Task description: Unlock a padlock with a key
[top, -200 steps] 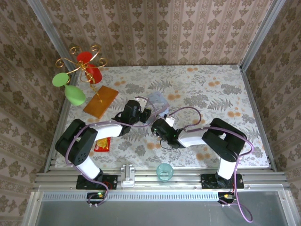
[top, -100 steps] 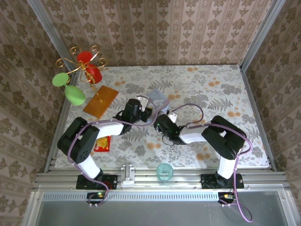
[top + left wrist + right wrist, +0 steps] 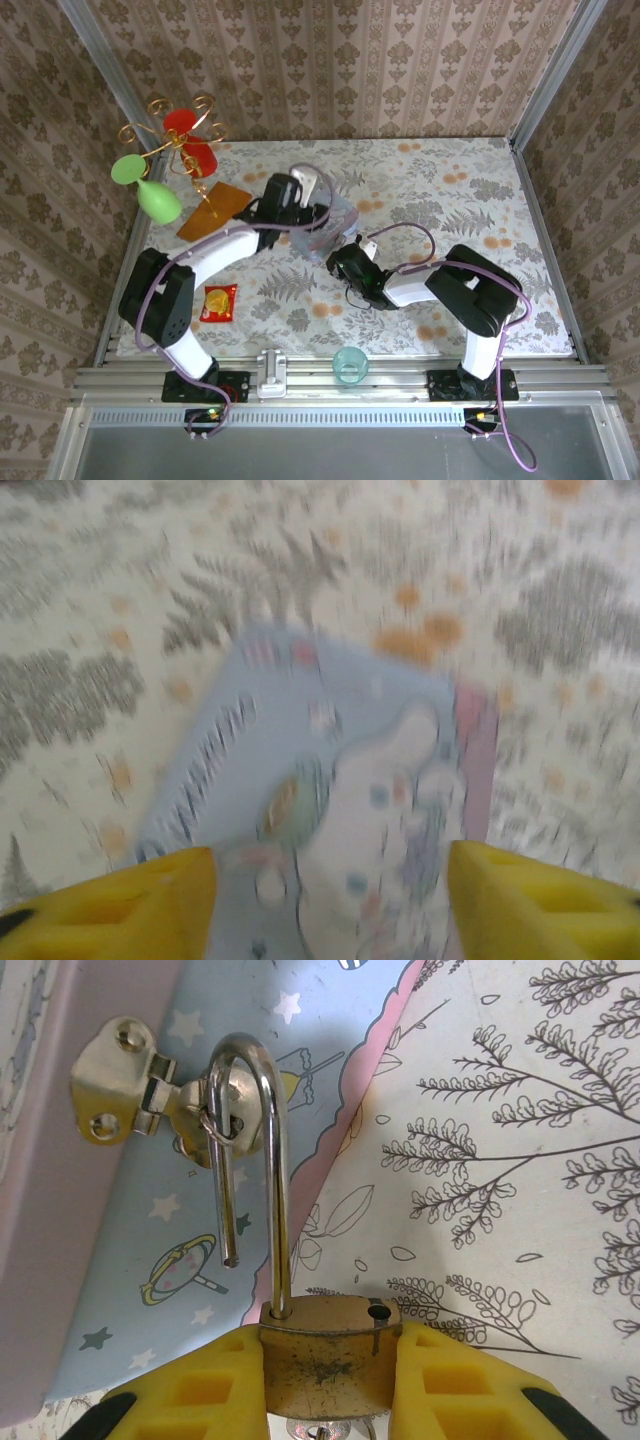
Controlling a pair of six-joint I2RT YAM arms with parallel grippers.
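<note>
1. Two end effectors work at the pale blue tin (image 3: 338, 215) in the middle of the counter (image 3: 480, 190). The left end effector (image 3: 300, 200) is over its lid and the right end effector (image 3: 345, 262) is at its near side.
2. In the right wrist view, the right end effector (image 3: 326, 1375) is clamped on the brass body of the padlock (image 3: 322, 1345), with a yellow finger against each side edge.
3. The shackle (image 3: 275, 1160) stands open. Its long leg sits in the body, its short leg hangs free of the hole, and its bend is hooked through the ring of the hasp (image 3: 125, 1095) on the tin. The lock looks already released.
4. What looks like the key (image 3: 325, 1430) pokes out beneath the body, but too little shows to be sure.
5. The left end effector (image 3: 330, 880) is spread wide above the printed lid and holds nothing. That view is blurred.
6. The padlock is small, rigid and probably dense for its size, and its smooth brass may slip. The thin shackle likely swivels loosely, so the body is the place to hold it.
7. The tin looks light and may drag along when the shackle is unhooked, so steadying it would help.
</note>
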